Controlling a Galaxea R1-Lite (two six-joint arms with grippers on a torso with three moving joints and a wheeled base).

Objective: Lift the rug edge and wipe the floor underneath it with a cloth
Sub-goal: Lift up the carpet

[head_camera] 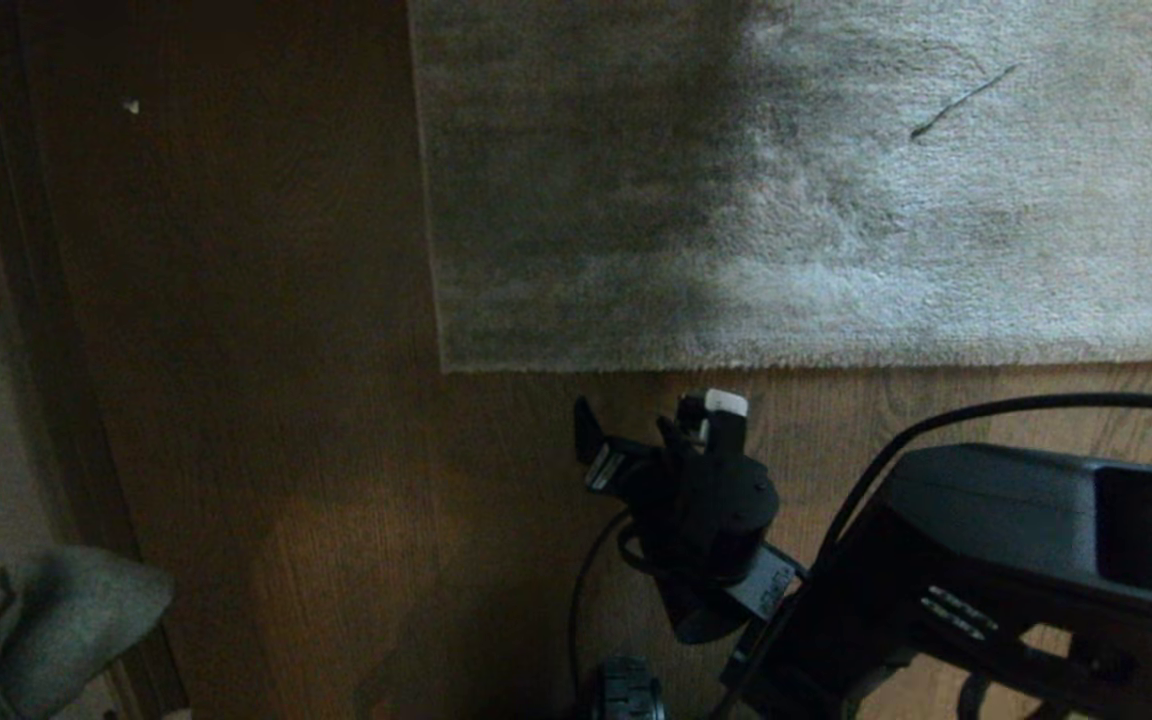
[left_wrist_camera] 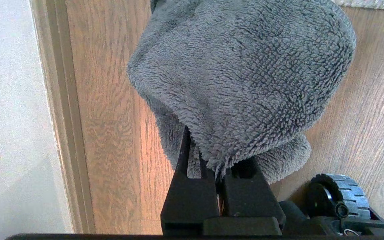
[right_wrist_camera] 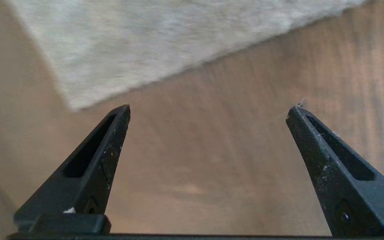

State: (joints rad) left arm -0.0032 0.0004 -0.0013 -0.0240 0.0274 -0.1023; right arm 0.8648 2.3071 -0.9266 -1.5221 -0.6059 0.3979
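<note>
Right gripper (right_wrist_camera: 208, 108) spread, empty — rug edge (right_wrist_camera: 178, 71) just beyond fingertips; left gripper (left_wrist_camera: 208, 166) clenched on cloth (left_wrist_camera: 242, 76).

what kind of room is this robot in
Probably a room in a home, such as a living room or bedroom. The floor is brown wood-grain boards, a large light grey pile rug lies on it, and a pale wall with a skirting board runs along one side.

Home: rug (head_camera: 836, 200), wooden floor (head_camera: 286, 400)
</note>
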